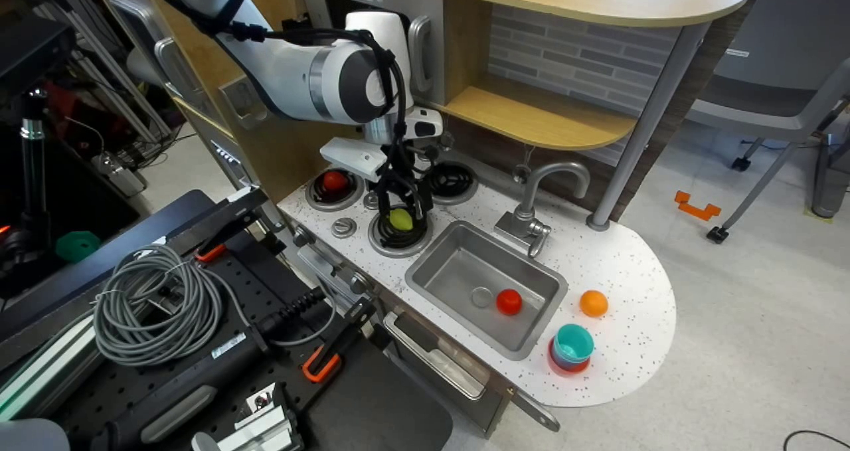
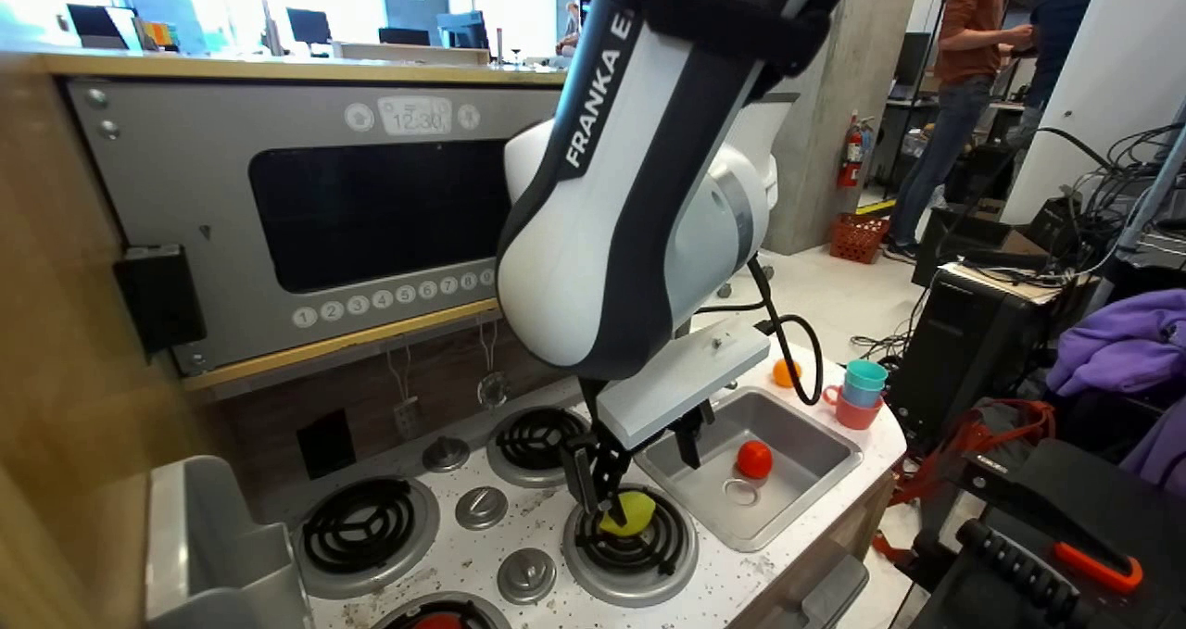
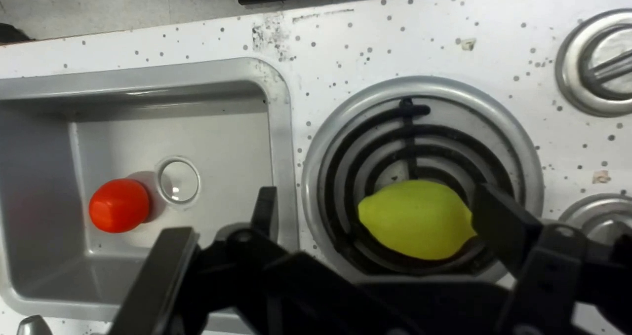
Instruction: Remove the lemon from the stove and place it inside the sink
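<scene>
Tool [image 3: 374, 209], jaws apart, hangs over the lemon [image 3: 414, 219] on a burner [image 3: 424, 86].

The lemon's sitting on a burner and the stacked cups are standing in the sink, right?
Not quite: the cups are standing on the counter, beside the sink, as both exterior views show. The lemon is indeed sitting on a burner.

Narrow bare strip of tabletop [image 3: 316, 98] between burner [image 3: 414, 150] and sink [image 3: 222, 132], free room inside it up to the drain [image 3: 179, 180], red fruit [image 3: 118, 205] obstructing just beyond, faucet [image 1: 529, 198] rising beside the sink, stacked cups [image 1: 573, 343] near its corner.
</scene>
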